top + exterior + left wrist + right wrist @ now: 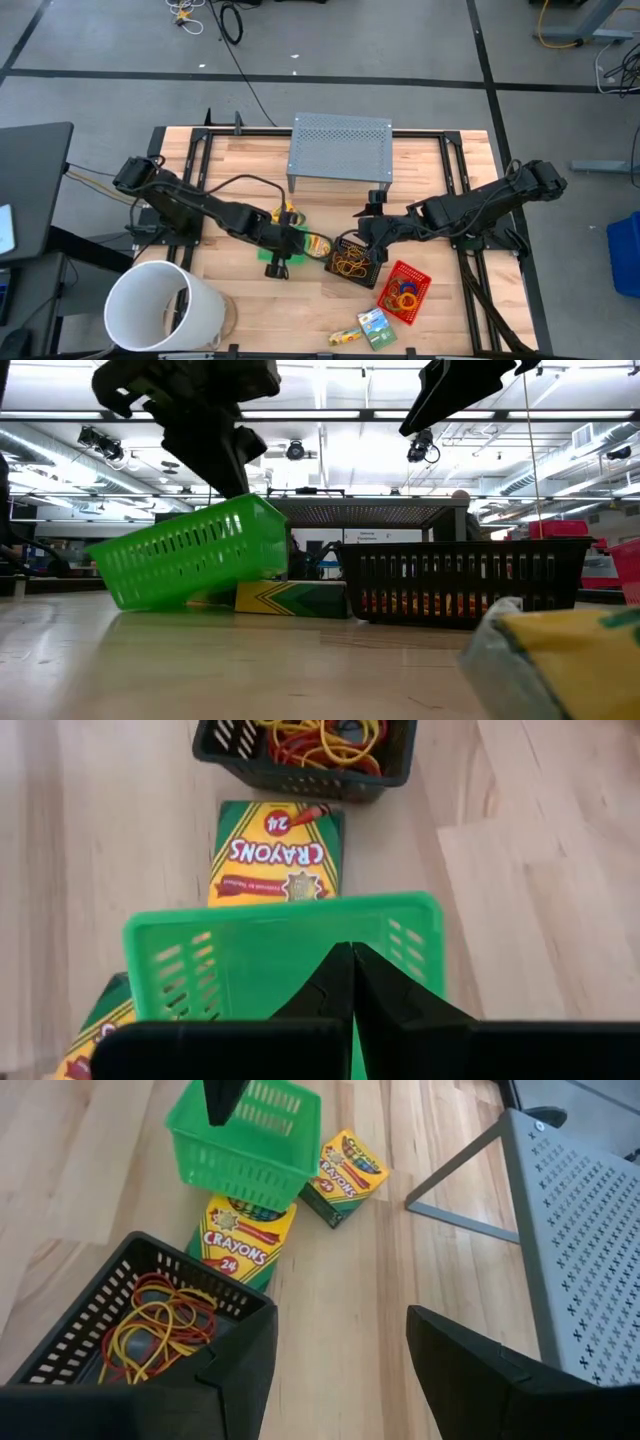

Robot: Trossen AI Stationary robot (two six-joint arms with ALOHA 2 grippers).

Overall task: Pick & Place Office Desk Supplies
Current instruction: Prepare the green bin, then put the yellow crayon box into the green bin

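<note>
My left gripper is shut on the green mesh tray at mid-table. The tray stands tilted, one bottom corner on the table and its raised side over a crayon box. A second crayon box lies beside it. My right gripper is open and empty, hovering over the far edge of the black mesh tray, which holds rubber bands. The red tray holds coloured rings. A blue, white and green package and a yellow plastic-wrapped packet lie near the front edge. My left gripper pinches one wall of the green tray at its rim between its two fingers, coming from above and pointing down. The fingers themselves hide most of the contact. The tray hangs tilted, its lower corner still on the table.
The big white bucket stands at the front left corner. The grey perforated stand stands at the back middle. Bare wood lies between the green tray and the front edge.
</note>
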